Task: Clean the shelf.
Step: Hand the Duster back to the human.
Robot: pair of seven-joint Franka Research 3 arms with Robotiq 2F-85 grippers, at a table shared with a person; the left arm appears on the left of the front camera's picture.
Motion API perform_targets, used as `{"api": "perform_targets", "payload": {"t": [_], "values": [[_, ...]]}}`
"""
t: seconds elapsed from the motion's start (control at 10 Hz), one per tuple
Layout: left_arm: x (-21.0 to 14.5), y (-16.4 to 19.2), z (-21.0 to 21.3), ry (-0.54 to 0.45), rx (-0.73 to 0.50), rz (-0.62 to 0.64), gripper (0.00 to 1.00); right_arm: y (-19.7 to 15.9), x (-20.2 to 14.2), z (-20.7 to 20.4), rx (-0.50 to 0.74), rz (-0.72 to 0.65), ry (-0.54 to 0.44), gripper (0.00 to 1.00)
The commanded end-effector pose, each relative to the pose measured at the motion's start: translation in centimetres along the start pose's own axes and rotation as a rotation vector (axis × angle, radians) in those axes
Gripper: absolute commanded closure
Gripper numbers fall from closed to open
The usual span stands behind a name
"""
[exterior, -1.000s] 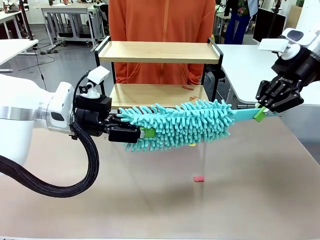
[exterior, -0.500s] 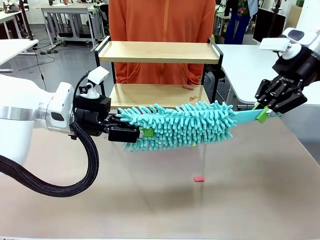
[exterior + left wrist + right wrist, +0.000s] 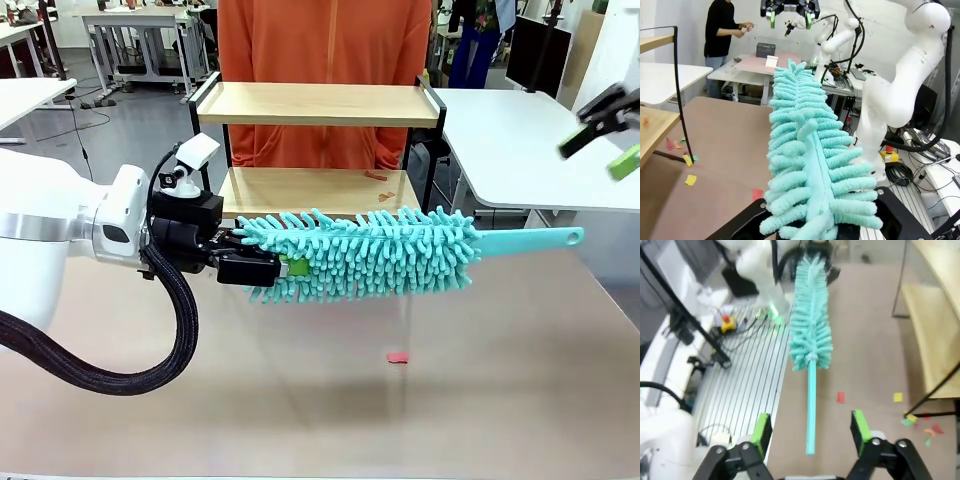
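The shelf [image 3: 318, 103] stands at the table's far side, with two light wooden boards in a black frame. In front of its lower board [image 3: 300, 190] a teal fluffy duster [image 3: 370, 250] hangs level above the table. My left gripper [image 3: 285, 268] is shut on the duster's left end, and its thin handle [image 3: 540, 239] sticks out free to the right. My right gripper [image 3: 610, 130] is open, up and to the right of the handle tip. The right wrist view has the open fingers [image 3: 761, 430] either side of the handle [image 3: 810, 405]. In the left wrist view the duster [image 3: 805, 150] runs away from my left gripper [image 3: 820, 227].
A person in an orange top [image 3: 320, 40] stands behind the shelf. A red scrap [image 3: 398, 357] lies on the brown table [image 3: 480, 400], and small coloured scraps [image 3: 920, 425] lie by the shelf's leg. White tables [image 3: 500, 140] stand to the right.
My right gripper let go of the duster's handle, opened, and rose up and to the right. The handle now juts out free. My left arm stayed put.
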State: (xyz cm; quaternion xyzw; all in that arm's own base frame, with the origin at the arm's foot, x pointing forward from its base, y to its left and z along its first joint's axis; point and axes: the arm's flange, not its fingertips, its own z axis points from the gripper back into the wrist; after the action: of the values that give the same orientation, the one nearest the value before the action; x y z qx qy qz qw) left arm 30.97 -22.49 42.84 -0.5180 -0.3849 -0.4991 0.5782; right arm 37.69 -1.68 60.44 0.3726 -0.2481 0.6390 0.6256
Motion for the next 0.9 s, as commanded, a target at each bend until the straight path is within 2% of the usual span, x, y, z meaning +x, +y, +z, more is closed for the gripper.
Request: {"api": "perform_targets", "payload": {"t": [0.0, 0.2, 0.3, 0.4, 0.5, 0.7, 0.8], "values": [[0.2, -0.2, -0.1, -0.007, -0.008, -0.002, 1.0, 0.6, -1.5, 2.9, -0.062, -0.008, -0.159, 0.0], [0.2, -0.2, -0.1, -0.007, -0.008, -0.002, 1.0, 1.7, -3.1, 5.1, -0.119, -0.025, -0.255, 0.0], [0.2, -0.2, -0.1, -0.007, -0.008, -0.002, 1.0, 1.5, -3.4, 5.1, -0.102, -0.014, -0.285, 0.0], [0.0, 0.0, 0.0, 0.0, -0.001, 0.0, 0.82, 1.8, -2.9, 5.4, -0.107, -0.047, -0.193, 0.0], [1.4, 0.3, 1.4, -0.04, -0.001, -0.003, 0.82, 1.8, -2.9, 5.4, -0.107, -0.047, -0.193, 0.0], [7.2, 0.9, 5.8, -0.147, 0.121, -0.027, 0.82, 1.8, -2.9, 5.4, -0.107, -0.047, -0.193, 0.0], [10.1, 1.0, 8.0, -0.168, 0.192, -0.057, 0.82, 1.8, -2.9, 5.4, -0.107, -0.047, -0.193, 0.0]]}}
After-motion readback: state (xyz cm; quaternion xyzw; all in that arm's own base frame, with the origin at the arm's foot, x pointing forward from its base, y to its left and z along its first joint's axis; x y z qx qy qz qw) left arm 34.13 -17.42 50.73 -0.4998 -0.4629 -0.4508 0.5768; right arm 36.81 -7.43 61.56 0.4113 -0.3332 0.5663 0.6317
